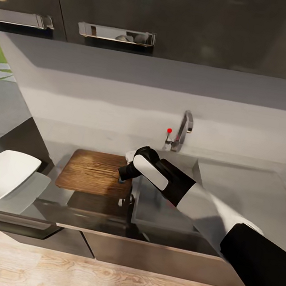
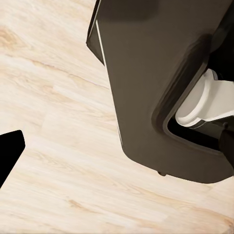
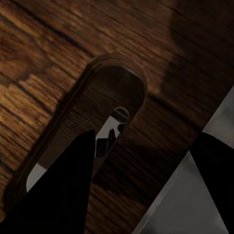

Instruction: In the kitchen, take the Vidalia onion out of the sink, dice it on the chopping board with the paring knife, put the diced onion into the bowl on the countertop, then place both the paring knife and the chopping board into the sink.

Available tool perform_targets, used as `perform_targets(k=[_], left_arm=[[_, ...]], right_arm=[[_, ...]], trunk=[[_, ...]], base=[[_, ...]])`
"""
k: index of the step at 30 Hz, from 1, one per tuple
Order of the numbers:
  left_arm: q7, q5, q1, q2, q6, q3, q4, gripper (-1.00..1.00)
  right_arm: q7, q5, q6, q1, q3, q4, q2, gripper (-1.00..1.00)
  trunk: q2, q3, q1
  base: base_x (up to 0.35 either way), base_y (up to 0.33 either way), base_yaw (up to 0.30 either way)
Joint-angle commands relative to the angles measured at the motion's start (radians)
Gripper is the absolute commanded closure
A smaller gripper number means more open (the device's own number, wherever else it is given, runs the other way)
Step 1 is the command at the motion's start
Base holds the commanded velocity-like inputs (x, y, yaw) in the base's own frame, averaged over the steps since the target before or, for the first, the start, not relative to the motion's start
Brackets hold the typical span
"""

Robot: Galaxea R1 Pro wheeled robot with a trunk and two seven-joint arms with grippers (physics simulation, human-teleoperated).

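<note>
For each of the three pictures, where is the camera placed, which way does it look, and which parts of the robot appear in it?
Head view: from the robot's head, forward and down over the countertop; the right arm reaches to the chopping board.
Left wrist view: on the left arm, facing down at the wood floor and the robot's dark base.
Right wrist view: on the right arm, close over the board's handle hole, between dark fingers.
Head and right wrist views share the board.
</note>
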Motion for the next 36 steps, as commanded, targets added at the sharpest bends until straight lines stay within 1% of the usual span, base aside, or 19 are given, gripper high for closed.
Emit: perform_targets(k=[1,15,36], left_arm=[[-0.009,0.011,-0.001,0.000,-0.005,0.003,0.003,-1.00],[-0.009,0.011,-0.001,0.000,-0.005,0.003,0.002,-1.00],[-0.009,0.011,-0.001,0.000,-0.005,0.003,0.003,-1.00]], right_arm=[[-0.011,-0.012,-0.001,-0.001,0.003,-0.001,-0.001,1.00],[-0.011,-0.012,-0.001,-0.001,0.003,0.000,-0.013,1.00],[-0.011,-0.012,-0.001,-0.001,0.007,0.000,-0.010,1.00]], trunk=[[-0.002,-0.003,0.001],[-0.002,-0.026,0.001],[-0.002,-0.059,0.001]], base=[[0.000,0.000,0.000],[0.000,0.000,0.000],[0.000,0.000,0.000]])
